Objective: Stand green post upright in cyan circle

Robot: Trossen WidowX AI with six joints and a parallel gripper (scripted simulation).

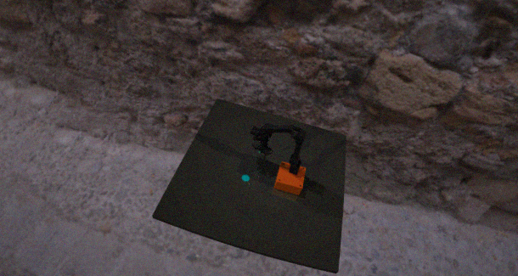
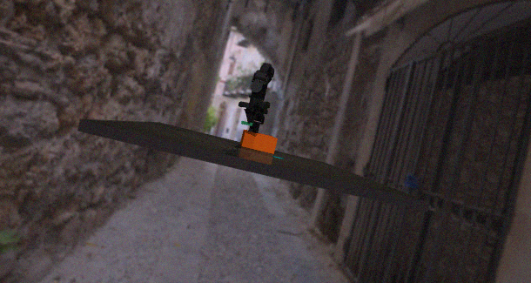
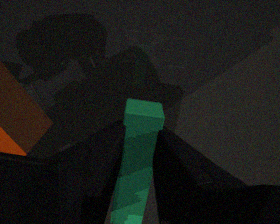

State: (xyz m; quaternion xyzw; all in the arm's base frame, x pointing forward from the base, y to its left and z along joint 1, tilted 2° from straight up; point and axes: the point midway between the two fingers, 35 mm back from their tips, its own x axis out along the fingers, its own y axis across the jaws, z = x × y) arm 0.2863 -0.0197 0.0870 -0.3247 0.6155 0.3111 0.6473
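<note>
The green post is held in the air above the dark table, lying roughly level in the exterior view. My gripper is shut on it; in the wrist view one squared end stands out beyond the fingertips and the rest runs back between the fingers. The cyan circle lies flat on the table with nothing on it. In the top view it is below and left of the gripper; it does not show in the wrist view.
The orange base block of the arm stands on the dark table, right of the circle in the top view. The arm arches up from it. Arm shadows fall across the table.
</note>
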